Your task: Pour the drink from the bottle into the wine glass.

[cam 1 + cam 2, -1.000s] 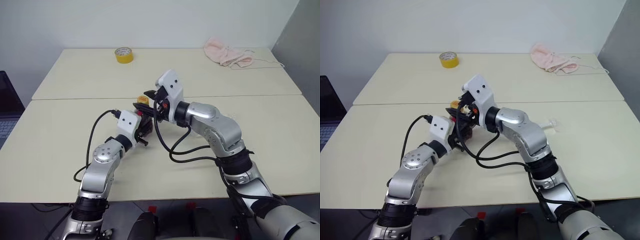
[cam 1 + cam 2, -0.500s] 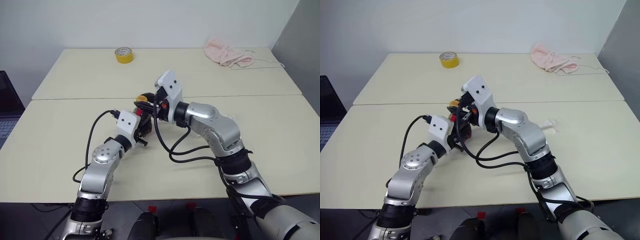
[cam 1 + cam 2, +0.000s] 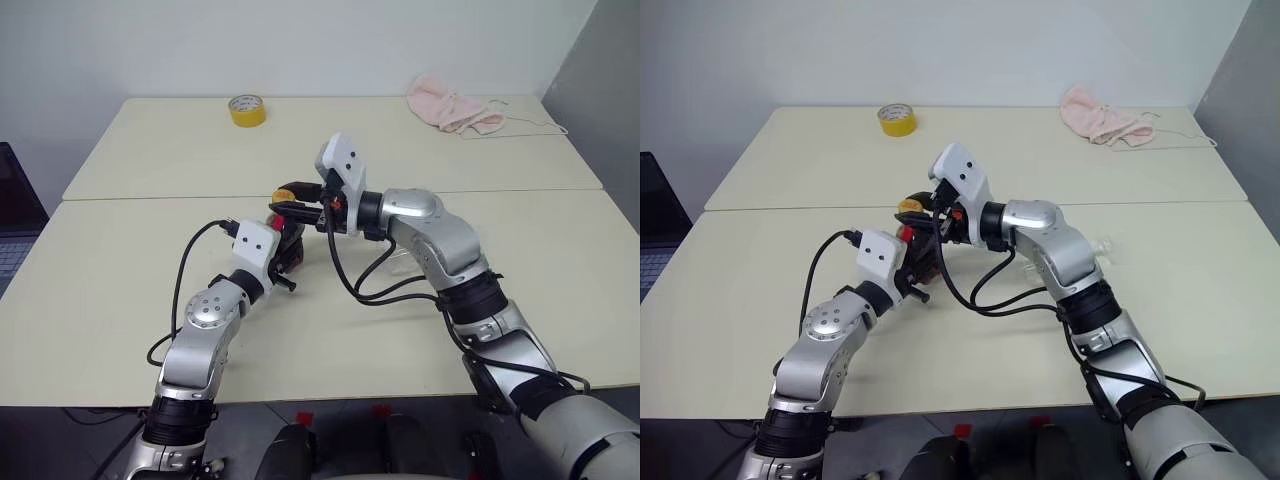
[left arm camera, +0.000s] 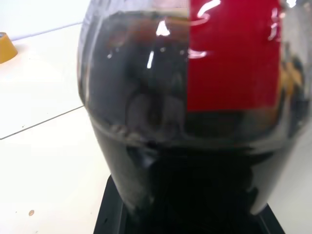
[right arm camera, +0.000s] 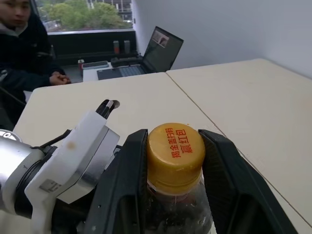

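Since a second ago the right arm has turned its wrist a little, while its gripper still reaches in from the side, and its fingers have closed from wide apart onto the yellow cap.

Going left to right: a laptop (image 5: 163, 48) sits off the far left edge, and a tape roll (image 3: 248, 109) lies on the rear table (image 3: 120, 260). The left gripper (image 3: 290, 262) is clamped round the lower body of the bottle (image 4: 195, 112), holding it upright just above the tabletop near the seam; the drink (image 4: 131, 102) fills it almost to the shoulder. The right gripper (image 5: 174, 161) has one finger on each side of the cap (image 5: 175, 148), pinching it. The wine glass (image 3: 1098, 247) shows as a faint clear shape beyond the right forearm, apart from the bottle. A pink cloth (image 3: 450, 107) lies at the back right. A person (image 5: 22, 48) sits beyond the table.

My judgement: the cap is about to be unscrewed. If the left grip is weak, the bottle could spin with the cap. Squeezing the soft body too hard could push cola out once the seal breaks. The right elbow also passes near the glass and could knock it.
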